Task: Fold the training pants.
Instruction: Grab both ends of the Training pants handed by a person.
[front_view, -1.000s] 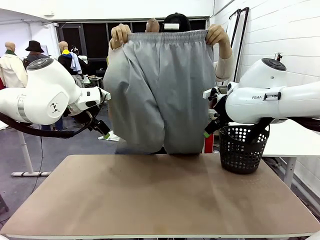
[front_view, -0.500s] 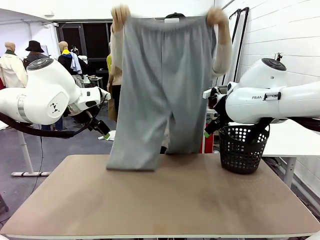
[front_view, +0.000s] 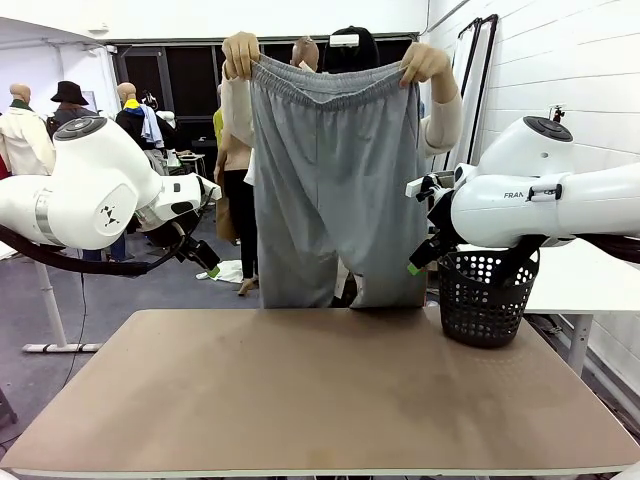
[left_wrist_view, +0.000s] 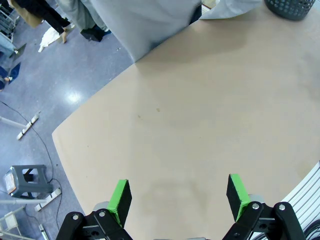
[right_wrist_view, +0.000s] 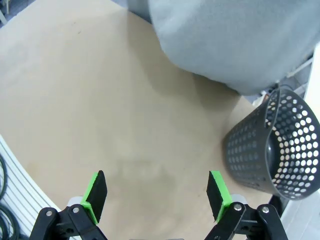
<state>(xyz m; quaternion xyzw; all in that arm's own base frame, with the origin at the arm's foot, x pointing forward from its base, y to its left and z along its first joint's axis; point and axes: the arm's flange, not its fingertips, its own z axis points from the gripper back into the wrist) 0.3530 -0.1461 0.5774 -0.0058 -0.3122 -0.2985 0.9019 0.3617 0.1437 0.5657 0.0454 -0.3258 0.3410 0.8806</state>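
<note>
Nothing folded yet, so barely at the start. Training pants (front_view: 335, 190) not lying on the surface (front_view: 300, 400) but hanging above its far edge, held up by the waistband, one hand (front_view: 241, 55) of a person at one corner and the other hand (front_view: 425, 62) at the opposite corner. Hanging full length and spread open, legs down side by side, hems reaching about to the far edge of the surface; whether touching it cannot be told. Left claw (left_wrist_view: 180, 195) spread wide over the left part of the surface, green pads well apart with nothing between them. Right claw (right_wrist_view: 157, 192) spread just as wide over the right part of the surface, likewise pinching nothing, with a dark holed basket (right_wrist_view: 280, 150) standing on the far right corner of the surface. Both raised off the surface, apart from the cloth, one to each side of it. By the look of things, all the work lies ahead: laying the cloth flat on the surface, bringing one leg over the other, then doubling hems up toward the waistband and smoothing the result. No crease, no overlap, no layer made so far.
</note>
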